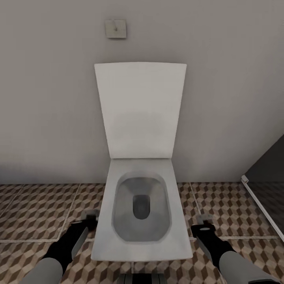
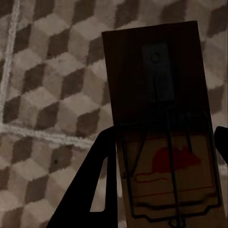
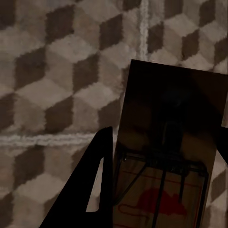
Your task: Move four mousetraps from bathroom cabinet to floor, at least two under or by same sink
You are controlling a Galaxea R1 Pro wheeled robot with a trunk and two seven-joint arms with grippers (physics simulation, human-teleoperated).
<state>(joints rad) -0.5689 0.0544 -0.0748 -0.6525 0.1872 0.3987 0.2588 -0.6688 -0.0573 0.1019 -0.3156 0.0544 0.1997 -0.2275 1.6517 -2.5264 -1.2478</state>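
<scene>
The head view looks down on a white toilet (image 1: 142, 209) with its lid (image 1: 140, 110) raised against a grey wall (image 1: 47, 98), a small square plate (image 1: 115, 28) mounted above it. The toilet stands on the bathroom floor (image 1: 35, 213) of cube-patterned tiles, and a dark glass panel (image 1: 268, 185) edges the scene at the right. Both arms reach forward low, one on each side of the bowl. The left gripper (image 1: 90, 217) is clamped on a mousetrap (image 2: 161, 133), which sits between its dark fingers (image 2: 95, 190) and sticks out beyond their tips over the tiles; a red mouse print and wire parts show on the board. The right gripper (image 1: 203, 223) likewise grips a second mousetrap (image 3: 166, 156), the board wedged between its fingers (image 3: 92, 190) and reaching past them above the floor, near a pale grout line (image 3: 47, 139). Neither trap can be seen touching the tiles.
</scene>
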